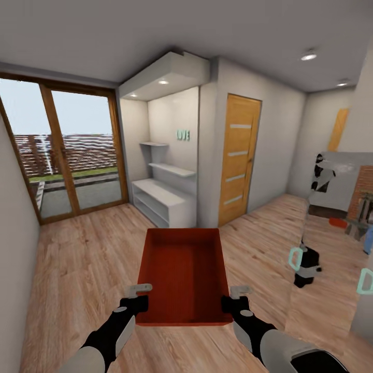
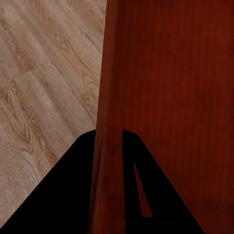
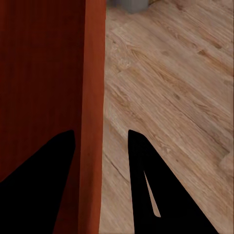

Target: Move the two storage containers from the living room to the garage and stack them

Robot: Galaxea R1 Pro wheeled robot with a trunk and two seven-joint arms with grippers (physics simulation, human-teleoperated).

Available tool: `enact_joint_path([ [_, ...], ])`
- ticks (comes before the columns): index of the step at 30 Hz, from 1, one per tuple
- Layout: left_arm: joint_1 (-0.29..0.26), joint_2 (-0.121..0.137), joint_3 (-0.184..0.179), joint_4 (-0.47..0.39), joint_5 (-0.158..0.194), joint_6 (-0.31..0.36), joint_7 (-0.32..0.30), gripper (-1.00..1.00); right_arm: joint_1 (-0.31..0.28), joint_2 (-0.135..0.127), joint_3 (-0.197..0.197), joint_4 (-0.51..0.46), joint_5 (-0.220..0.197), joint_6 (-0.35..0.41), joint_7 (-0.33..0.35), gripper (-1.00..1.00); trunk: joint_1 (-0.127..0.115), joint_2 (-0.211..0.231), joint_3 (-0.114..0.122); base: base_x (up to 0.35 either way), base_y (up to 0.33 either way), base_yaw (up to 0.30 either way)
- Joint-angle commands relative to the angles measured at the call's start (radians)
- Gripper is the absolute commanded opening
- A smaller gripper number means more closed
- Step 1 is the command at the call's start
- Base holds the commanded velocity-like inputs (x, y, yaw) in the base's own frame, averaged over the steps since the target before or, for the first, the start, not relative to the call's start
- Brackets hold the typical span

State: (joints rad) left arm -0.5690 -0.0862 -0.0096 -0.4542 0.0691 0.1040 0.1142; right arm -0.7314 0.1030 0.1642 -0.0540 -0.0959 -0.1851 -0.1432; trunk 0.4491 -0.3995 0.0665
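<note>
You are in the living room, looking across its plank floor (image 1: 77,259) with the bin (image 1: 184,274) held out in front of you, clear of the boards. Beyond the bin's far wall stand the white shelves (image 1: 166,199) in their alcove. The glazed doors (image 1: 67,150) lie to the left of the bin and the wooden door (image 1: 238,158) stands past it to the right. Well off to the bin's right you can see the edge of the brick fireplace (image 1: 365,189), and an orange-red patch (image 1: 338,223) on the floor in front of it, too small to identify.

The bin is open-topped and empty, its long axis running away from you. Your left gripper (image 1: 139,290) is at the bin's near left corner, your right gripper (image 1: 237,293) at its near right corner. From the left wrist, your left jaws (image 2: 108,141) stand narrow, closed on the bin's left wall (image 2: 109,97), one finger on each face. From the right wrist, your right jaws (image 3: 100,141) straddle the right wall (image 3: 92,97): the inner finger sits against it, the outer one shows floor between itself and the rim.
</note>
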Motion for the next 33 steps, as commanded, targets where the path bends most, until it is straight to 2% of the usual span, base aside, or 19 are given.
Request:
enact_joint_path([
  [1, 0.0, -0.001, 0.022, 0.0, 0.04, 0.006, 0.009, -1.0, 0.0, 0.003, -0.031, -0.003, -0.001, -0.008, 0.001, -1.0, 0.001, -0.001, 0.0, 0.324, 0.0, 0.255],
  [9, 0.0, -0.001, 0.022, 0.0, 0.04, 0.006, 0.009, -1.0, 0.0, 0.003, -0.031, -0.003, -0.001, -0.009, 0.001, -1.0, 0.001, -0.001, 0.0, 0.324, 0.0, 0.155],
  [33, 0.0, -0.001, 0.022, 0.0, 0.04, 0.006, 0.009, -1.0, 0.0, 0.003, -0.031, -0.004, -0.001, -0.014, 0.001, -1.0, 0.001, -0.001, 0.0, 0.324, 0.0, 0.003],
])
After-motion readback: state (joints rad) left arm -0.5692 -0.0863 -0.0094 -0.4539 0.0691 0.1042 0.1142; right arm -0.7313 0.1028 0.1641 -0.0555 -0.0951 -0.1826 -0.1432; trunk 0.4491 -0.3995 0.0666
